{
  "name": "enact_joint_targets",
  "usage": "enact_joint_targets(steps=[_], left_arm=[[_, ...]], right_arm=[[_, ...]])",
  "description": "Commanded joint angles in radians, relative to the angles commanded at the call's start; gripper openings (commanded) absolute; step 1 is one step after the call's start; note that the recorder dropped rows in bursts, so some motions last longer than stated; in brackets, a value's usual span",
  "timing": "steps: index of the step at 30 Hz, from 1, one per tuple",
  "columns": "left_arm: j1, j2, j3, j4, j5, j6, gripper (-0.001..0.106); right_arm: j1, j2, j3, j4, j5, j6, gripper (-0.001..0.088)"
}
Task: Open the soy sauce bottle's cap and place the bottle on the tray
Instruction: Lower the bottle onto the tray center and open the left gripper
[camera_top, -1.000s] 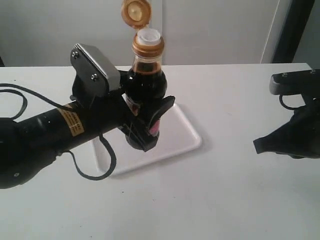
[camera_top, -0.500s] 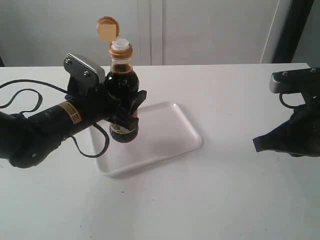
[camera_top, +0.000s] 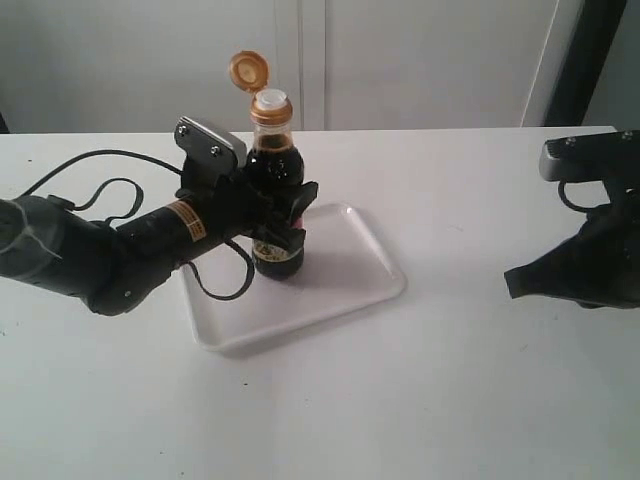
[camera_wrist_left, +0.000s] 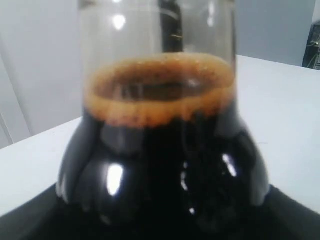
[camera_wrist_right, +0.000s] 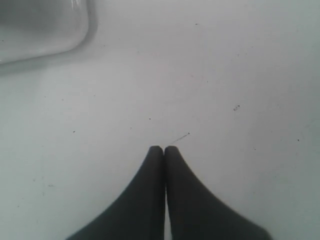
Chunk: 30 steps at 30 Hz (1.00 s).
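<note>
The soy sauce bottle (camera_top: 275, 190) stands upright over the left part of the white tray (camera_top: 345, 280), its base at the tray's surface. Its orange-brown cap (camera_top: 246, 71) is flipped open behind the white spout (camera_top: 271, 101). My left gripper (camera_top: 285, 225) is shut on the bottle's lower body. In the left wrist view the bottle (camera_wrist_left: 160, 150) fills the picture, dark liquid with a brown foam ring, and the fingers are hidden. My right gripper (camera_top: 515, 285) hovers at the right, away from the tray, shut and holding nothing, tips together (camera_wrist_right: 164, 148) over bare table.
A black cable (camera_top: 95, 190) loops in the air above the left arm. A corner of the tray (camera_wrist_right: 75, 30) shows in the right wrist view. A dark post (camera_top: 575, 60) stands at the back right.
The left arm has carried the bottle away from the camera and down, from well above the tray to standing at its surface. The right arm has not moved.
</note>
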Motion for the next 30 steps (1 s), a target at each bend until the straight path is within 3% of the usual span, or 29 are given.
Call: enact_joint_targets(steps=[7,14,19,25,30], left_arm=[[0.0,0.007,0.0,0.037,0.0,-0.011,0.004],[0.0,0.007,0.002,0.068,0.0,-0.051,0.06],[0.0,0.007,0.002,0.068,0.067,-0.111,0.086],[0.0,0.005,0.002,0.068,0.153,-0.152,0.099],[0.0,-0.001,0.002,0.101,0.279,-0.174,0.101]], right_arm=[[0.0,0.0,0.0,0.0,0.0,0.0,0.0],[0.0,0.0,0.0,0.0,0.0,0.0,0.0],[0.0,0.0,0.0,0.0,0.0,0.0,0.0],[0.0,0.0,0.0,0.0,0.0,0.0,0.0],[0.0,0.0,0.0,0.0,0.0,0.0,0.0]])
